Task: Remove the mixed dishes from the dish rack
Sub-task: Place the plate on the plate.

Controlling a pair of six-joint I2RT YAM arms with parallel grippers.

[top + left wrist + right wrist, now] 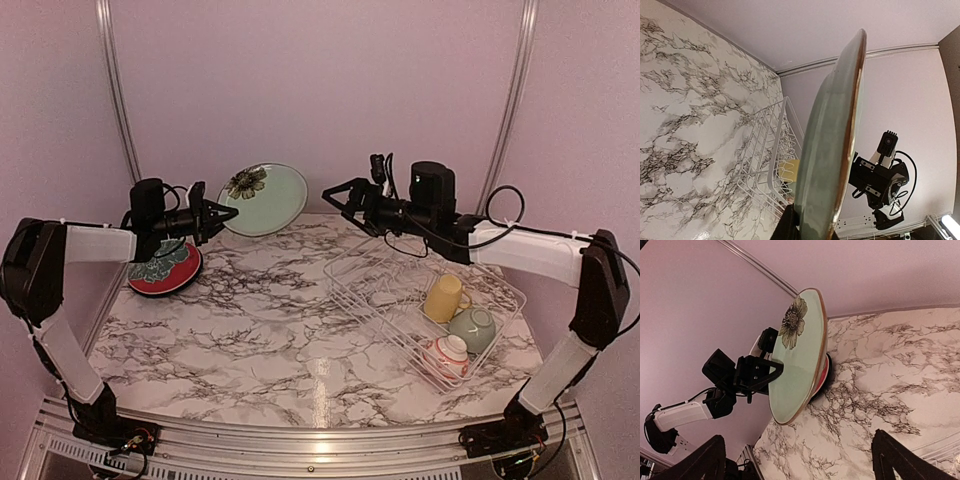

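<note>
Black left pincer [225,212]: closed on the rim of the pale green plate [270,200]. The plate stands on edge just past the fingertips, with its flower-printed face turned toward the arms' side.
Under that pincer: the red-and-teal floral plate [165,270] lies flat on the marbled worktop [260,330], directly below the wrist.
Black right pincer [345,207]: jaws spread wide with nothing between them. It hangs in the air about level with the left pincer and points at the held plate, with a clear gap between its tips and the plate's nearer rim.
Below and behind the right pincer: the dish rack [372,300], made of white wire, sits on the worktop. One far corner is almost under the fingertips.
In the rack: three pieces are bunched at the end farthest from the right pincer. The yellow mug [445,297] is closest to it, then the pale green bowl [472,328], and last the small white-and-red patterned bowl [448,355].
Hard to make out: it is unclear whether the held plate's lower rim touches the worktop.
Left wrist view: the plate is seen edge-on and fills the centre. The pincer's own fingers are cut off at the bottom, and the mug is only a yellow patch behind the plate.
Right wrist view: the pincer's own fingers are dark blurs in the bottom corners. The floral plate is just a red sliver behind the green one.
</note>
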